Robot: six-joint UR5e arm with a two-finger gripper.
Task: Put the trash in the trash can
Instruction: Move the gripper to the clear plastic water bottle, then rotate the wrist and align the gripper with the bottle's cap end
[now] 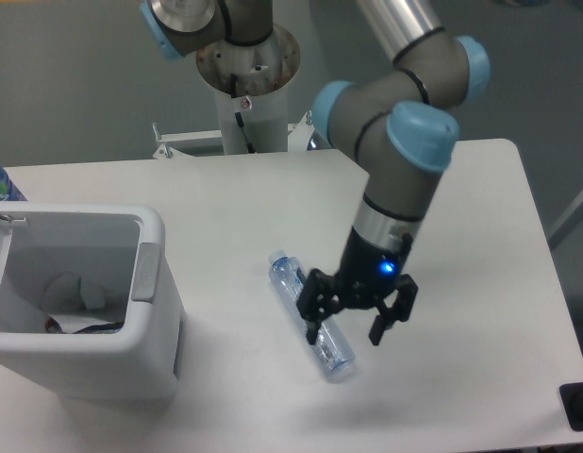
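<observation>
The gripper (345, 334) hangs with fingers spread wide over the lower half of the water bottle (310, 316), which lies on the white table (461, 208). The whitish cup (79, 293) sits inside the trash can (155, 283), partly hidden by its wall.

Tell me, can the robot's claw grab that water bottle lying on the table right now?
Probably yes. The open gripper hangs right over the water bottle, which lies alone on the white table with nothing crowding it.

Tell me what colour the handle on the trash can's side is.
Grey, set against the white trash can; the handle shows plainly in the fixed camera view.
</observation>
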